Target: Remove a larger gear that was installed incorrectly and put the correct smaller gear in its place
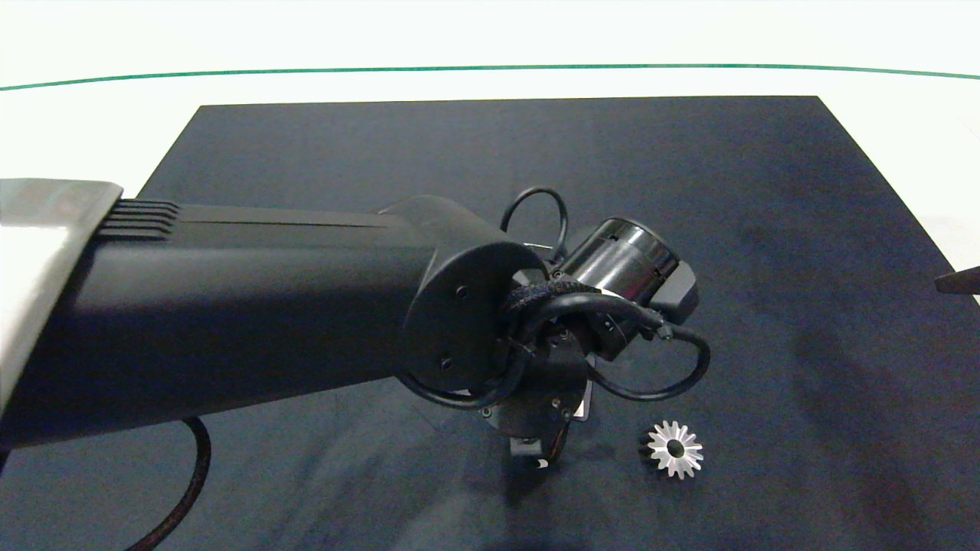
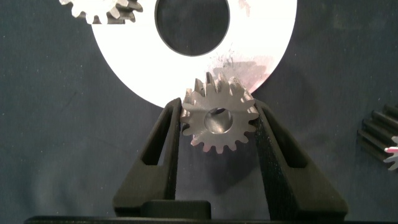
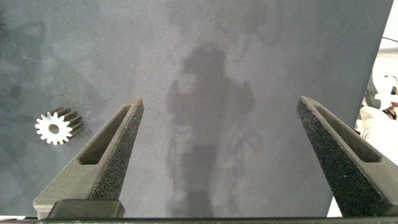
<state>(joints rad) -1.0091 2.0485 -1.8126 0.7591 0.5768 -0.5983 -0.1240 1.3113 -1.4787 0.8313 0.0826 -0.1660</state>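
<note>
My left gripper (image 2: 217, 112) is shut on the smaller gear (image 2: 214, 140), a silver gear with short blunt teeth. It holds the gear flat at the near rim of a white ring-shaped plate (image 2: 130, 68). The larger gear (image 1: 674, 449), silver with long pointed teeth, lies loose on the dark mat to the right of the left wrist. It also shows as the larger gear (image 3: 57, 126) beside my right gripper (image 3: 221, 102), which hangs open over bare mat. In the head view the left arm (image 1: 230, 306) hides the plate and the fingers.
Another small gear (image 2: 99, 7) sits on the plate's left rim. A dark gear edge (image 2: 380, 132) shows beside the left gripper. The black mat (image 1: 766, 229) covers most of the white table. The right arm's tip (image 1: 958, 281) pokes in at the right edge.
</note>
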